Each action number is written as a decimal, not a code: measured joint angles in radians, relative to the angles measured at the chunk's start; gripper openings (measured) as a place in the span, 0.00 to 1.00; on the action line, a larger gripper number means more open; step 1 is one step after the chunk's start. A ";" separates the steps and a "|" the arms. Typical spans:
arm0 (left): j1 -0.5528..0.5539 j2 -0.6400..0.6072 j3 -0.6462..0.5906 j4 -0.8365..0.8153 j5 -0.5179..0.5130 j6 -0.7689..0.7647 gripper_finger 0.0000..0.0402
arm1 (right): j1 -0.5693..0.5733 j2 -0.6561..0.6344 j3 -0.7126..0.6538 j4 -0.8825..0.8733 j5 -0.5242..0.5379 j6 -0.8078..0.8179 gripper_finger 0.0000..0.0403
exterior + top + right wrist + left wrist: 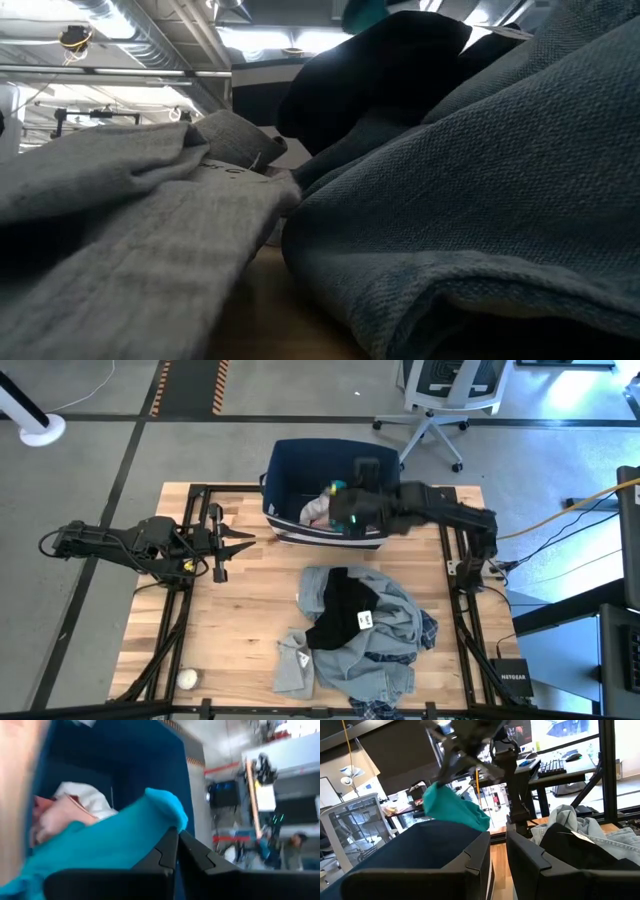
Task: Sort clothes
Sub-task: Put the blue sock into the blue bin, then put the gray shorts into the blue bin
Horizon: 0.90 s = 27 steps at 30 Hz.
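High view: the right end effector [348, 510] hangs over the navy bin [290, 465], placed to drop a sorted item; the left end effector [238, 541] waits open at the tabletop's [240, 620] left.

Left wrist view: the teal garment [452, 810] dangles above the bin.

Right wrist view: fingers [167, 851] pinch the teal garment, pink and white clothes [62, 810] below.

Low view: the unsorted pile [470, 200] remains near.

My high view looks straight down on the whole table [240, 630]. Low view sits at tabletop level, jammed right against the clothes pile [480, 200]. Left wrist view faces across toward the navy bin [420, 845] and pile. Right wrist view looks down into that bin [150, 755], close; both wrist views share the teal garment [110, 840].
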State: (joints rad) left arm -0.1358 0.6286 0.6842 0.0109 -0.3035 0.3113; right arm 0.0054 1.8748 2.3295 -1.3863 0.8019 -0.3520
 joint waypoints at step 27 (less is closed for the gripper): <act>0.000 0.000 0.000 0.000 0.000 -0.023 0.15 | -0.242 0.043 -0.001 0.002 -0.368 0.193 0.33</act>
State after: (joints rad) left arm -0.1356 0.6289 0.6842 0.0109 -0.3035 0.2878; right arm -0.2363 1.9179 2.3287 -1.3839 0.4336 -0.1592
